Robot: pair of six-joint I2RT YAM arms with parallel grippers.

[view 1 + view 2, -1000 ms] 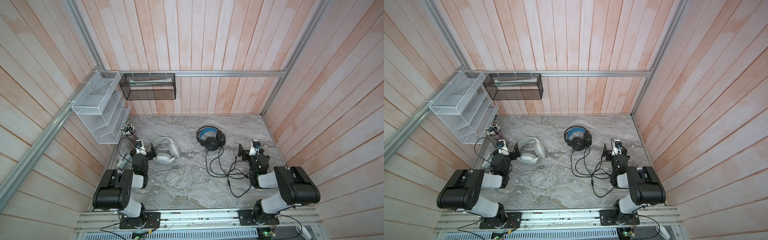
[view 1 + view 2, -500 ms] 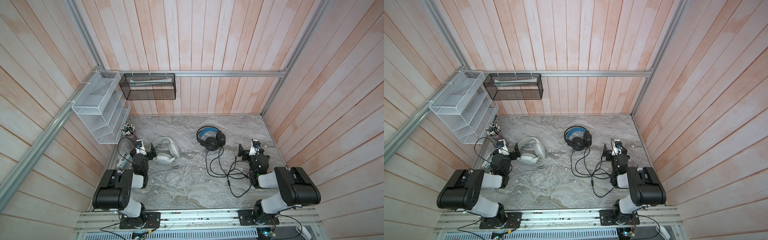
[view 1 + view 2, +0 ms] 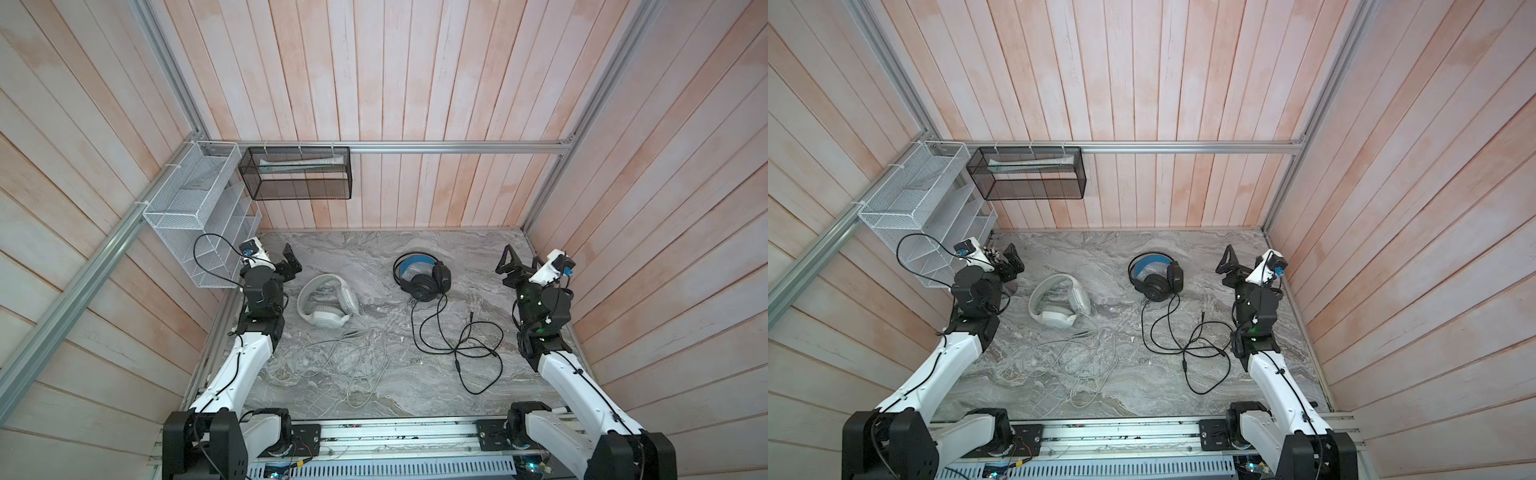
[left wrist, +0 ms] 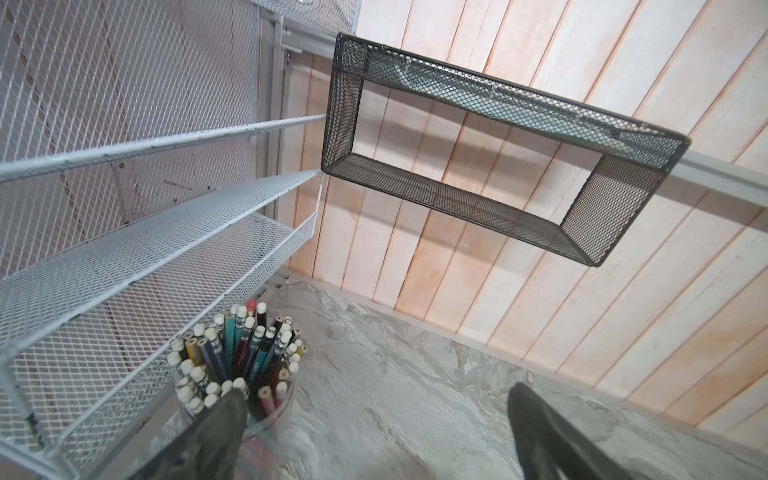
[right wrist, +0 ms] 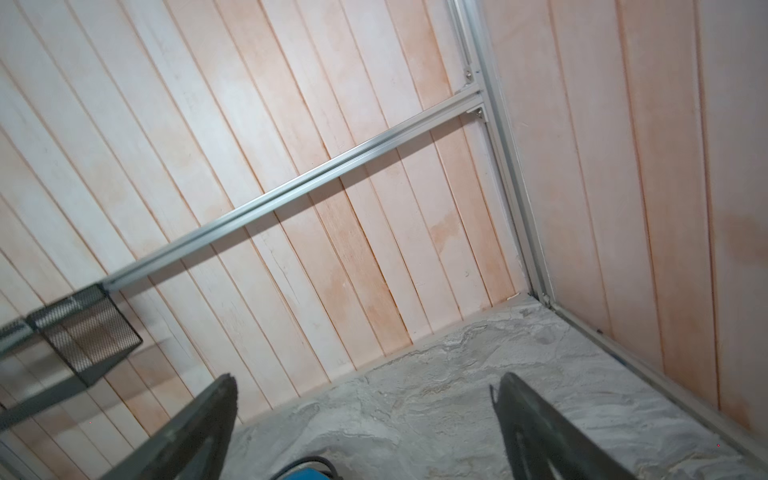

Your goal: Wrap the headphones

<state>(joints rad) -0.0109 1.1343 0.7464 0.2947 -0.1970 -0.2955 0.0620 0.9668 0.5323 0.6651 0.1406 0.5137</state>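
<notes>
Jaws: both pairs released, empty | 1 white headphones (image 3: 348,297) | 1 black headphones (image 3: 423,286)

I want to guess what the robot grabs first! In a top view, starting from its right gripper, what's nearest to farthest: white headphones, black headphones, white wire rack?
From the right gripper:
1. black headphones, mid-table, just to its left.
2. white headphones, further left on the table.
3. white wire rack, on the left wall.
</notes>
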